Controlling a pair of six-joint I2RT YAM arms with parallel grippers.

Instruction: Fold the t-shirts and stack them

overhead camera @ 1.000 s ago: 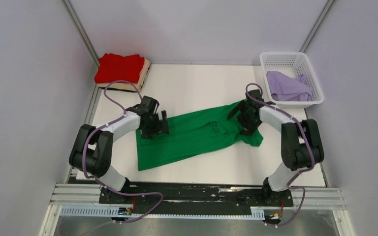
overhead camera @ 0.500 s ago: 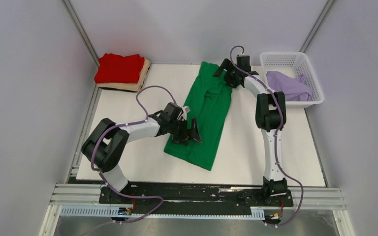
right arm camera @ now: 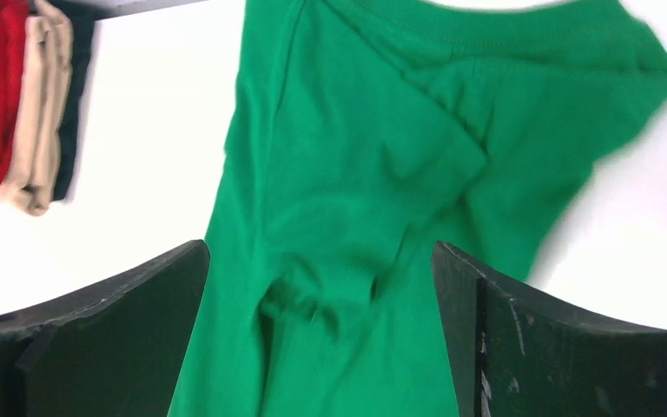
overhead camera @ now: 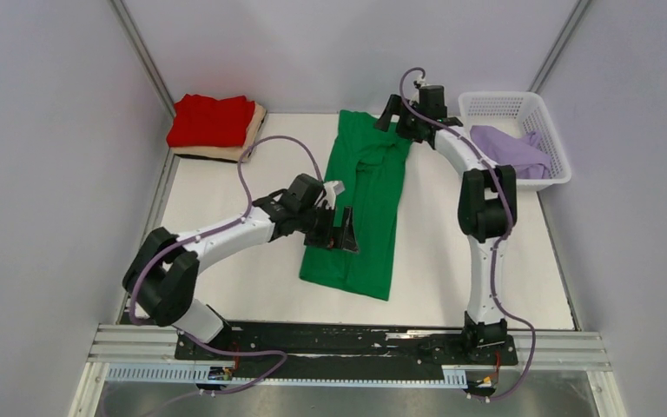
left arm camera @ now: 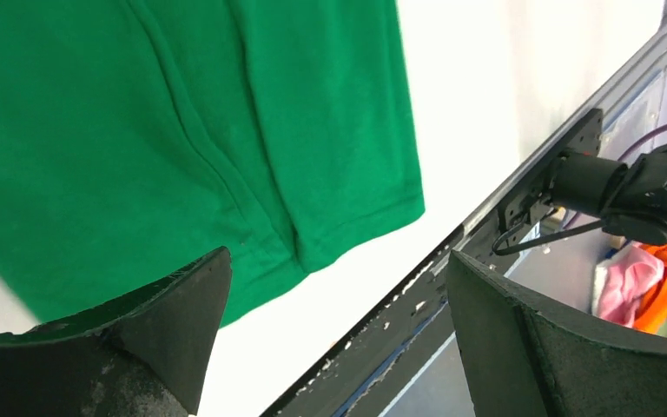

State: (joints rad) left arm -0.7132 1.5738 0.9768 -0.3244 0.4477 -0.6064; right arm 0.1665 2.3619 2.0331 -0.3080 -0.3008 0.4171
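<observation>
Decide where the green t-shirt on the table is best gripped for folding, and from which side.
Probably the near hem of the green t-shirt, pinched from above on the near side: it lies flat, lengthwise, collar far, so the hem folds forward.

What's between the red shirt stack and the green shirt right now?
Bare white table separates the red shirt from the green shirt; only the left arm's cable loops above it. Seen in top and right wrist views.
</observation>
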